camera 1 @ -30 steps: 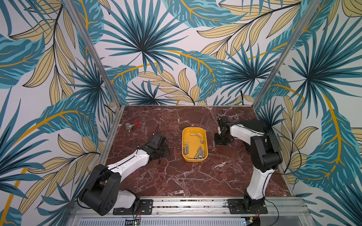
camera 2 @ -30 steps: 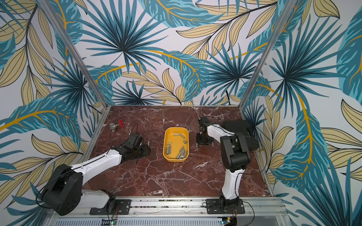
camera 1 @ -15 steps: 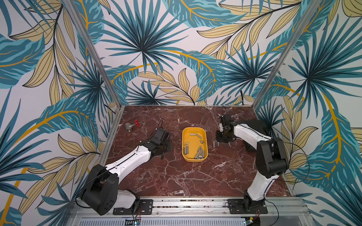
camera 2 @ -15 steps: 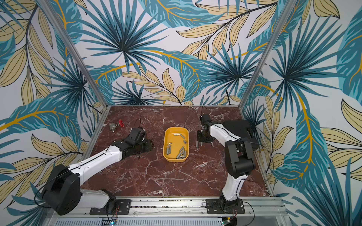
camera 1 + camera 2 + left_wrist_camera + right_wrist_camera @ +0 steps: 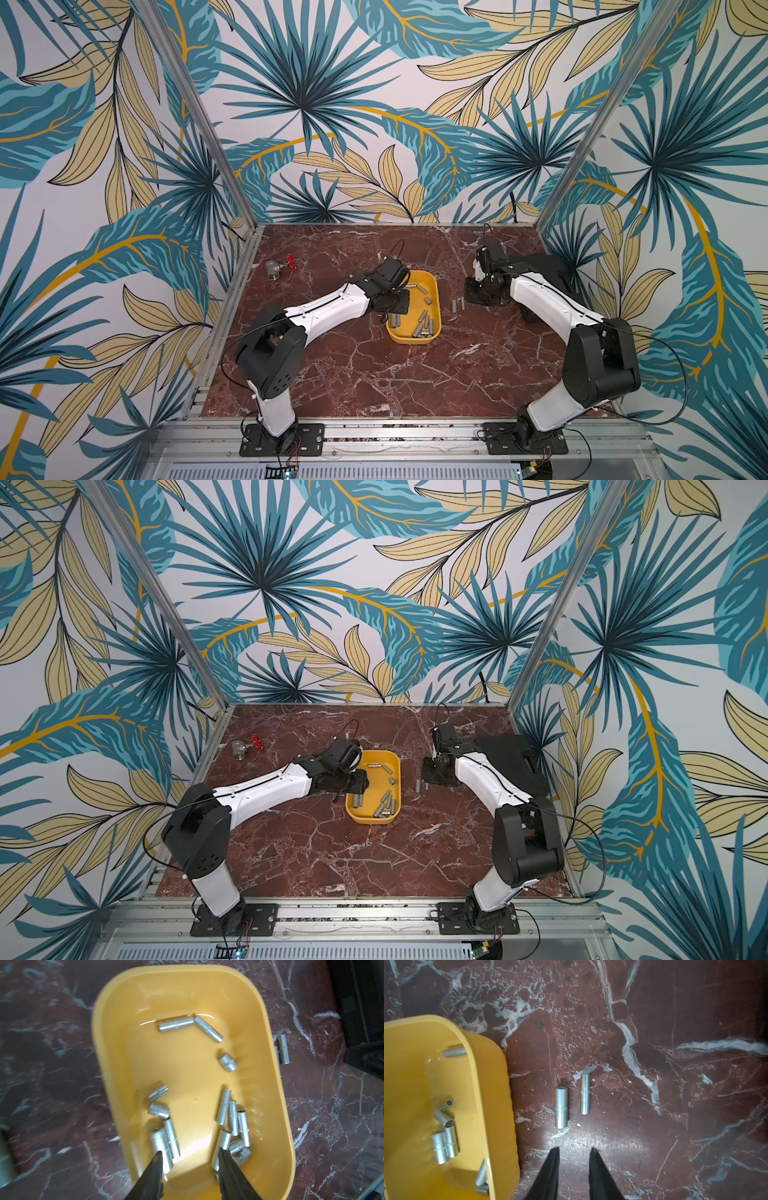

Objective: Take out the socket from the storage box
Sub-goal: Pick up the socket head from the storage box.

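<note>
The yellow storage box point(image 5: 437, 291) point(image 5: 399, 771) sits mid-table with several silver sockets point(image 5: 228, 1062) lying loose in it. My left gripper point(image 5: 190, 1152) point(image 5: 395, 301) hangs open over the box's near-left part. It grips nothing: one fat socket point(image 5: 158, 1142) lies just outside one fingertip and a long socket point(image 5: 223, 1140) beside the other. Two sockets point(image 5: 561, 1107) point(image 5: 585, 1094) lie side by side on the marble to the right of the box point(image 5: 492, 1084). My right gripper point(image 5: 574, 1149) point(image 5: 482, 291) stands slightly open and empty just short of them.
A metal valve with a red handle point(image 5: 279, 268) lies at the far left of the table. A black case point(image 5: 548, 270) lies at the far right, behind my right arm. Metal posts and patterned walls close in the marble table point(image 5: 374, 374).
My left arm has swung right, from the marble left of the box to over the box, and its jaws have narrowed a little. The right arm has risen.
</note>
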Controlling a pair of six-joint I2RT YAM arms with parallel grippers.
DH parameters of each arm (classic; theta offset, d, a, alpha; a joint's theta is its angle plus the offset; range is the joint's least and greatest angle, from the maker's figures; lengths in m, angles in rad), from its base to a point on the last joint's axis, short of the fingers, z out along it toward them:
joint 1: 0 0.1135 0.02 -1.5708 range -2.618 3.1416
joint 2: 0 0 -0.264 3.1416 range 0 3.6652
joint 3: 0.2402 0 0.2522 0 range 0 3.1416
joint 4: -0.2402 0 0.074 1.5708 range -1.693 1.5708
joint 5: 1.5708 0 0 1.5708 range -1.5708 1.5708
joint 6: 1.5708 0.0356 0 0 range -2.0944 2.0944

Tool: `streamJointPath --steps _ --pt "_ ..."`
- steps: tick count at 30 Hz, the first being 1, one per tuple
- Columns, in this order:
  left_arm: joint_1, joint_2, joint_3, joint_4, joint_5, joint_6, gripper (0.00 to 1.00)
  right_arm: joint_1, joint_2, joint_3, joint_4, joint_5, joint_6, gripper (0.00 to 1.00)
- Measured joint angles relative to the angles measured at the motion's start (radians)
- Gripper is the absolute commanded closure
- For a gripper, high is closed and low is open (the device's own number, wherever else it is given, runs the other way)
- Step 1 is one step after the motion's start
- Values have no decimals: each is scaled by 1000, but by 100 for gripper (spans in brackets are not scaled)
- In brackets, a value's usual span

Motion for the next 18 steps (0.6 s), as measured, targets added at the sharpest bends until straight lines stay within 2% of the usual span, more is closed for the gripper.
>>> streamJointPath --steps 5,8,18 --pt "-45 146 159 -54 30 50 56 0 -24 -42 4 -11 20 72" --pt "-71 220 236 -99 24 83 61 0 -34 -55 9 -15 25 73" --pt "-94 316 273 -175 16 126 66 0 -37 -69 26 -27 36 73"
